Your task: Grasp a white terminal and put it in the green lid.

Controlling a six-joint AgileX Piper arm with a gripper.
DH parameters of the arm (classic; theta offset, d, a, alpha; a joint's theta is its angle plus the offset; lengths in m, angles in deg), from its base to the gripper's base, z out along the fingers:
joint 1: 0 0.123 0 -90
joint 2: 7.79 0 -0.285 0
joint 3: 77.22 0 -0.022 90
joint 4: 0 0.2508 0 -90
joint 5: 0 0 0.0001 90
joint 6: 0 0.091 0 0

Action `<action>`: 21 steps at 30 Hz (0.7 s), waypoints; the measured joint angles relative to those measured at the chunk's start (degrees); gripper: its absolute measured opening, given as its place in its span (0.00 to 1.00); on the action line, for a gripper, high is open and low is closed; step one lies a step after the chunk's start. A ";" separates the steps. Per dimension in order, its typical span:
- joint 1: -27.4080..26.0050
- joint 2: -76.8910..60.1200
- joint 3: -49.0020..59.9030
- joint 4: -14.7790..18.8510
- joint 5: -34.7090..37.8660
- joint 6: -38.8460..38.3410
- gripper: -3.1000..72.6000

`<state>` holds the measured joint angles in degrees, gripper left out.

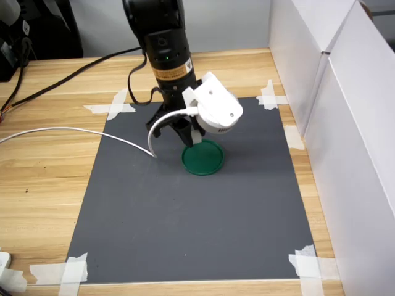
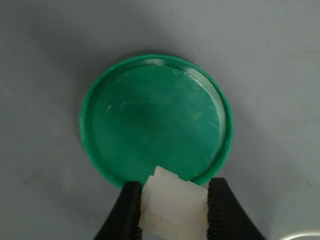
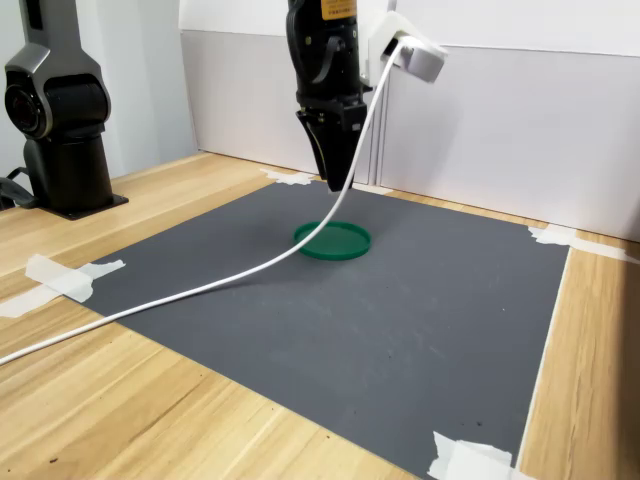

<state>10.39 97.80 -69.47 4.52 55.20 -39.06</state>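
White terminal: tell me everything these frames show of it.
The white terminal shows clearly only in the wrist view: a small, whitish, translucent plastic block with stepped, ridged faces. It is clamped between the two black fingers of the tool, one on each side. It hangs over the near rim of the green lid, whose floor is bare. In the first exterior view it shows small between the fingertips; in the second the arm hides it.

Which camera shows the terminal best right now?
The wrist view: the terminal sits clamped between the end effector's fingers, above the lid's rim. In the first exterior view the terminal shows only small, and in the second it is hidden.
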 joint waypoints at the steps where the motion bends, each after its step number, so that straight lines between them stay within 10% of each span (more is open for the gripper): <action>1: 0.00 0.53 0.52 0.00 -0.37 -0.50 0.43; 21: 0.00 2.12 5.56 1.53 -7.78 -8.52 0.43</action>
<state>10.39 99.92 -63.91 6.05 47.42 -47.59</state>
